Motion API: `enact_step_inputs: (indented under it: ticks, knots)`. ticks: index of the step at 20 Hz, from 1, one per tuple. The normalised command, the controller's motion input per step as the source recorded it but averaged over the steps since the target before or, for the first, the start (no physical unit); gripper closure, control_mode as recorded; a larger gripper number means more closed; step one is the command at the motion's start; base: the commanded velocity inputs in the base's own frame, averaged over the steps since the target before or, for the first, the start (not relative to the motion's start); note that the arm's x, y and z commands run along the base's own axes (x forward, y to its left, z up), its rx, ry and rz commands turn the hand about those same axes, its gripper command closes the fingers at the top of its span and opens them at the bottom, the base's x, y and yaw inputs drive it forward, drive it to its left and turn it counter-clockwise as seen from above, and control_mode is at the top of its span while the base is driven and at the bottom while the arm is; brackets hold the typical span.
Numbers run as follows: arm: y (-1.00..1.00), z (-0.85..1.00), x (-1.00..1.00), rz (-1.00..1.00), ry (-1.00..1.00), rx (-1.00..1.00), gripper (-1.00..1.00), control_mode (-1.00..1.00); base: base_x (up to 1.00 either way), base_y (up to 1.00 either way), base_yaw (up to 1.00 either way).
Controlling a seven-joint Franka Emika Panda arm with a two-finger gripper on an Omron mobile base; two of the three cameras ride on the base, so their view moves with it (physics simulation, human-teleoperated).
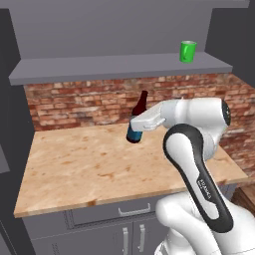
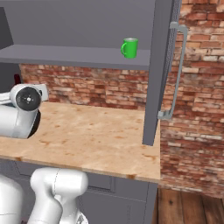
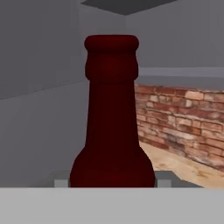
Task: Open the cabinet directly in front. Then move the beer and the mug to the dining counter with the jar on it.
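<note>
Brown glass fills our closest look: the beer (image 3: 111,118) sits upright between the pincer's (image 1: 135,123) two tips, whose grey ends flank the bottle's shoulder on either side in the hand view. From the left base view we see the bottle held on the desk (image 1: 94,164), its base still on the wood and its reddish neck tipped slightly toward the brick wall, the white arm reaching to it from the right. We read the pincer as closed around the bottle's body, narrow enough to carry it. Above, the cabinet (image 2: 157,70) stands open, its door swung out edge-on with the long silver handle (image 2: 177,72) facing right in the right base view. On the grey shelf (image 1: 99,67) inside, the green mug (image 2: 129,47) waits near the right end, untouched and well apart from the arm. By our judgement the first step is done and the second is under way: the door is open and the beer is gripped, but it has yet to travel to the dining counter, and the mug has yet to be picked up at all. Neither the counter nor the jar is before us here.
</note>
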Motion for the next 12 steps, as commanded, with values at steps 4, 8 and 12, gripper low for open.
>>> enact_step_inputs:
  ticks: [4, 8, 12]
  knots:
    - [0.00, 0.00, -0.11, -0.02, -0.01, -0.07, 1.00, -1.00, 0.00, 0.00, 0.00]
    - [0.00, 0.00, -0.18, 0.00, -0.12, -0.11, 1.00, -1.00, 0.00, 0.00, 0.00]
    - [0.03, 0.00, -0.02, -0.09, -0.21, -0.09, 1.00, -1.00, 0.00, 0.00, 0.00]
